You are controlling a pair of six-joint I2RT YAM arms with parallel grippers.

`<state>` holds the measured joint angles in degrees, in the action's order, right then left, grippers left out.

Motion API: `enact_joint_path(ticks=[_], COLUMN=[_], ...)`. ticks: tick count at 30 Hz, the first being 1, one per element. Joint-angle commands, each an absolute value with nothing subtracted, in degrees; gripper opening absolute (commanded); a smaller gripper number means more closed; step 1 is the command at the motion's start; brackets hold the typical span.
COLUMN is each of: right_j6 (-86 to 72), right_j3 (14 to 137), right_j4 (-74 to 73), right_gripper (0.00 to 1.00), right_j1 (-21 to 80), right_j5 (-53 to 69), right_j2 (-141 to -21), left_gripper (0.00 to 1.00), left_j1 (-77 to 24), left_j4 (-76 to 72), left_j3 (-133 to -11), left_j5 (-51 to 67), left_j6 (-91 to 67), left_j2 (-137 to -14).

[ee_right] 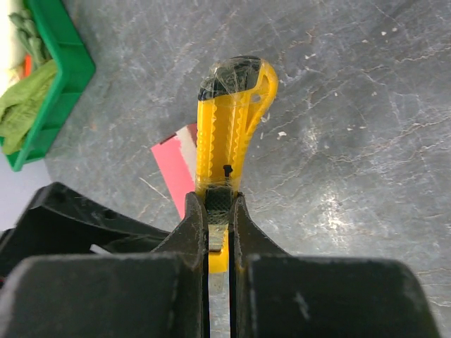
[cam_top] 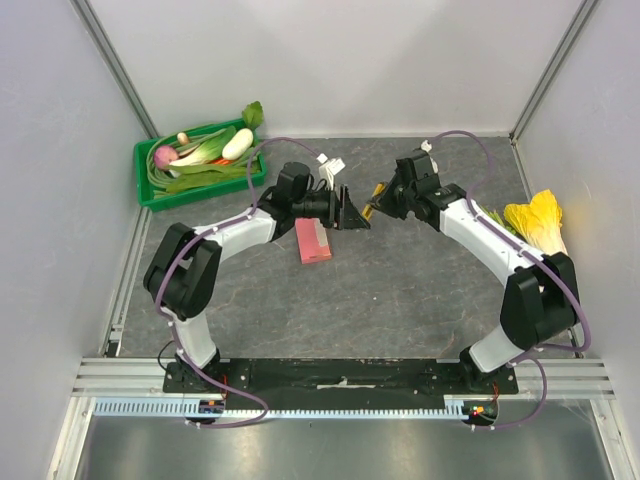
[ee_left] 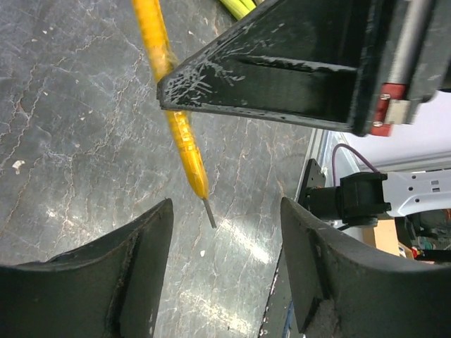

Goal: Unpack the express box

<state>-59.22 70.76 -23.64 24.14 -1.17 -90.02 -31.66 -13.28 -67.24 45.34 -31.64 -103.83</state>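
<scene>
Starting with the grey table (cam_top: 400, 300), filling most of the top view. Finding two white and black arms bending in from 6 o'clock, the left arm (cam_top: 235, 235) and the right arm (cam_top: 490, 240), meeting near the middle. Spotting a green crate (cam_top: 150, 195) at 10 o'clock, packed with vegetables (cam_top: 205, 150). Spotting a yellow cabbage (cam_top: 538, 220) at 3 o'clock, beside the right arm. Seeing the express box (cam_top: 313, 240) lying flat on the table right in the middle, pink-red, at 7 o'clock from the left gripper (cam_top: 350, 212) and just beside it. Holding the left jaws wide apart, with the knife's tip between them. Pinching a yellow knife (ee_right: 229, 134) in the right gripper (ee_right: 216, 201), jaws closed tight on it. Showing the knife's thin grey tip between the left fingers (ee_left: 141, 267) in the left wrist view.
</scene>
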Motion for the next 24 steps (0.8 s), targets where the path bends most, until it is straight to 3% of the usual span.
enact_joint_path(ticks=[1, 2, 5, 6, 9, 10, 13, 14, 17, 24], right_j6=[-62.1, -62.1, -62.1, -62.1, -61.4, -60.8, -59.0, -57.0, -53.1, -39.7], right_j3=[73.3, 73.4, 73.3, 73.2, 73.5, 73.7, 73.7, 73.7, 73.9, 76.6], right_j4=[-20.3, -20.3, -20.2, -20.2, -20.0, -20.0, -20.0, -20.0, -20.0, -19.2], right_gripper=[0.00, 0.00, 0.00, 0.00, 0.02, 0.05, 0.45, 0.68, 0.94, 0.98], right_j1=[24.1, 24.1, 24.2, 24.2, 24.2, 24.2, 24.1, 24.1, 23.7, 19.6], right_j5=[1.3, 1.6, 1.9, 2.1, 3.5, 3.9, 4.9, 5.0, 4.9, 12.8], right_j2=[-87.2, -87.2, -87.0, -86.8, -87.1, -87.4, -87.1, -86.8, -85.0, -80.7], left_gripper=[0.66, 0.65, 0.45, 0.31, 0.04, 0.02, 0.02, 0.02, 0.02, 0.02], left_j1=[-32.1, -32.3, -32.3, -32.3, -32.3, -32.3, -32.2, -32.2, -31.7, -26.0], left_j4=[-11.3, -11.3, -11.3, -11.3, -10.7, -10.3, -7.4, -6.3, -2.7, -0.6], left_j3=[-71.2, -71.4, -72.4, -72.6, -73.5, -73.7, -75.0, -75.8, -78.0, -83.0], left_j5=[44.5, 44.4, 44.4, 44.5, 44.6, 44.6, 44.5, 44.6, 46.6, 65.3], left_j6=[-29.7, -29.8, -29.9, -29.9, -29.4, -29.0, -26.9, -26.3, -23.5, -27.5], left_j2=[-104.8, -104.9, -105.6, -105.7, -106.2, -106.3, -105.9, -105.7, -105.2, -104.7])
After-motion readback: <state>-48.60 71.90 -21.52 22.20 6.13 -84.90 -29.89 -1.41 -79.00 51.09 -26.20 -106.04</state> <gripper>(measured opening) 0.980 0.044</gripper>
